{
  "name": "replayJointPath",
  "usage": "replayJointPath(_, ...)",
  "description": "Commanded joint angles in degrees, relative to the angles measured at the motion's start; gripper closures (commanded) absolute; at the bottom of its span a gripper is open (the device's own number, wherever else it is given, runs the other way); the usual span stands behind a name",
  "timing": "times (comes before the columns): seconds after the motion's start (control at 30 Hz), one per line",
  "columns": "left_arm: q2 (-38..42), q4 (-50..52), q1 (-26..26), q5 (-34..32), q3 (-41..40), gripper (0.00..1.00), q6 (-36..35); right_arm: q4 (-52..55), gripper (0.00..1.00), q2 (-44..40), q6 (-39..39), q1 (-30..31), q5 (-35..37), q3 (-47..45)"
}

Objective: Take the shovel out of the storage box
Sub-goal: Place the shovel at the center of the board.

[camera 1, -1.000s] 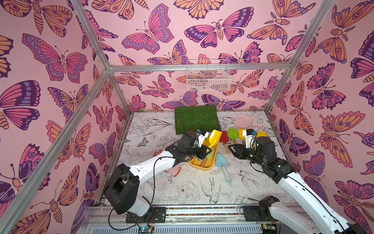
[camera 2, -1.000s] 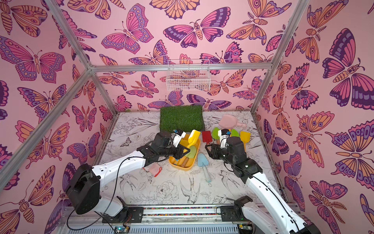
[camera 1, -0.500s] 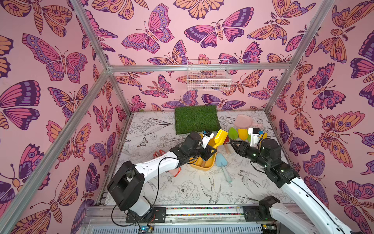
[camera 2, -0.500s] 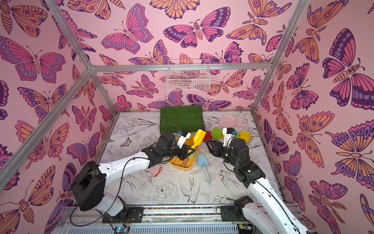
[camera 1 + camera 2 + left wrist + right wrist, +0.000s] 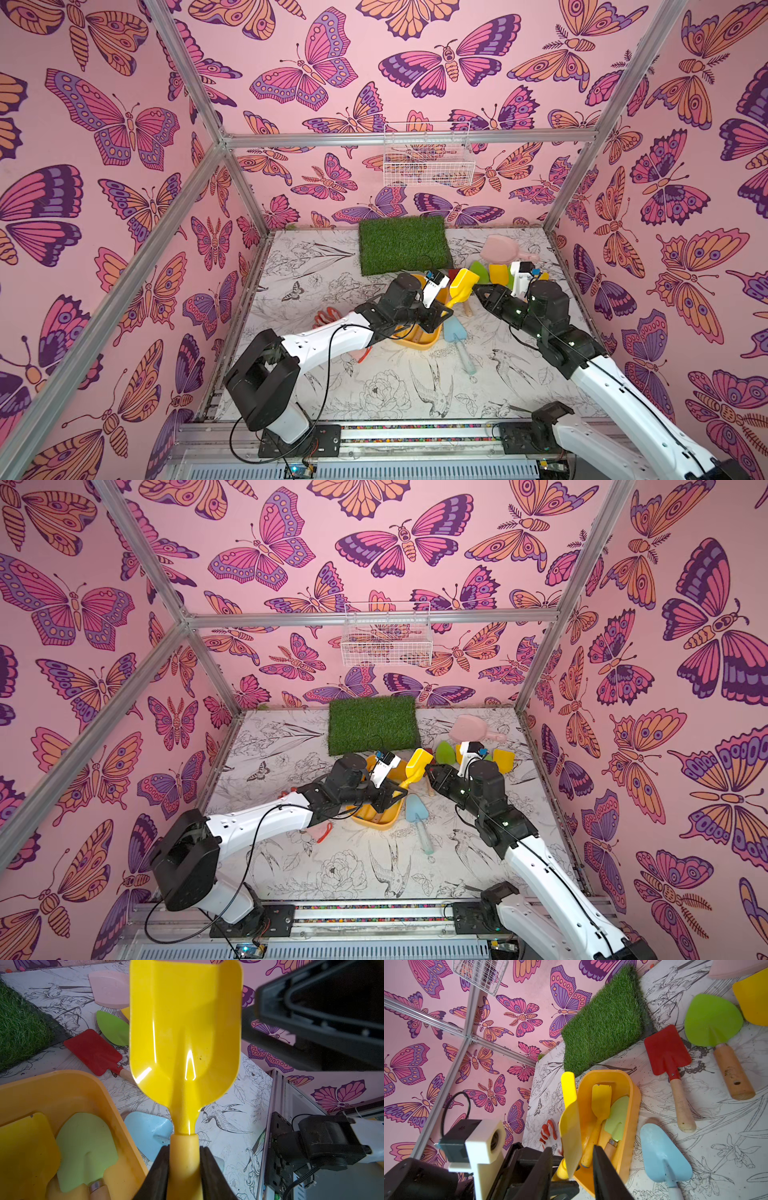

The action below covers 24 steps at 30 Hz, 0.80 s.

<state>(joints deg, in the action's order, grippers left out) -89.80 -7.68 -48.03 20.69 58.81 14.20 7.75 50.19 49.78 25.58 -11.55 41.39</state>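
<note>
My left gripper (image 5: 184, 1148) is shut on the handle of a yellow plastic shovel (image 5: 185, 1028), whose blade (image 5: 461, 282) is raised over the far right end of the yellow storage box (image 5: 419, 338). My right gripper (image 5: 572, 1147) reaches in from the right. Its jaws stand open on either side of the blade's edge (image 5: 572, 1126), with a gap on both sides. In both top views the two grippers meet at the shovel (image 5: 417, 762). A second yellow shovel (image 5: 600, 1101) and a pale green one (image 5: 618, 1118) lie inside the box.
A grass mat (image 5: 403, 245) lies behind the box. A blue shovel (image 5: 455, 332) lies right of the box. Red (image 5: 666, 1051), green (image 5: 712, 1020) and pink (image 5: 498, 249) tools lie at the back right. An orange glove (image 5: 328, 318) is left of the box, and a wire basket (image 5: 428, 158) hangs on the back wall.
My left gripper has carried the yellow shovel up and to the right. My right gripper has stayed nearly in place as the blade came near, and its jaws have narrowed around it.
</note>
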Motion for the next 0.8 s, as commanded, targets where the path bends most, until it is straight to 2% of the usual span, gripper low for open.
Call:
replayJointPath(0.0, -1.0, -1.6, -0.5, 1.0, 1.0, 1.00, -1.5, 0.3, 0.63, 1.0, 1.0, 0.1, 1.3, 1.6)
replayJointPath(0.33, -1.6, -1.6, -1.4, 1.7, 1.9, 1.00, -2.2, 1.3, 0.70, 3.2, 0.5, 1.5, 4.1, 2.3)
replayJointPath(0.43, -2.0, -1.6, -1.5, 2.1, 2.1, 1.00, -2.5, 1.7, 0.74, 4.0, 0.1, 1.7, 4.4, 2.8)
replayJointPath(0.57, -2.4, -1.5, -1.5, 2.0, 2.2, 1.00, -2.6, 2.6, 0.84, 4.6, -1.0, 2.4, 5.4, 3.6)
replayJointPath(0.77, -2.3, -1.5, -1.5, 0.0, 1.8, 0.82, -2.0, 4.5, 1.00, 4.5, -3.1, 2.5, 7.9, 4.0)
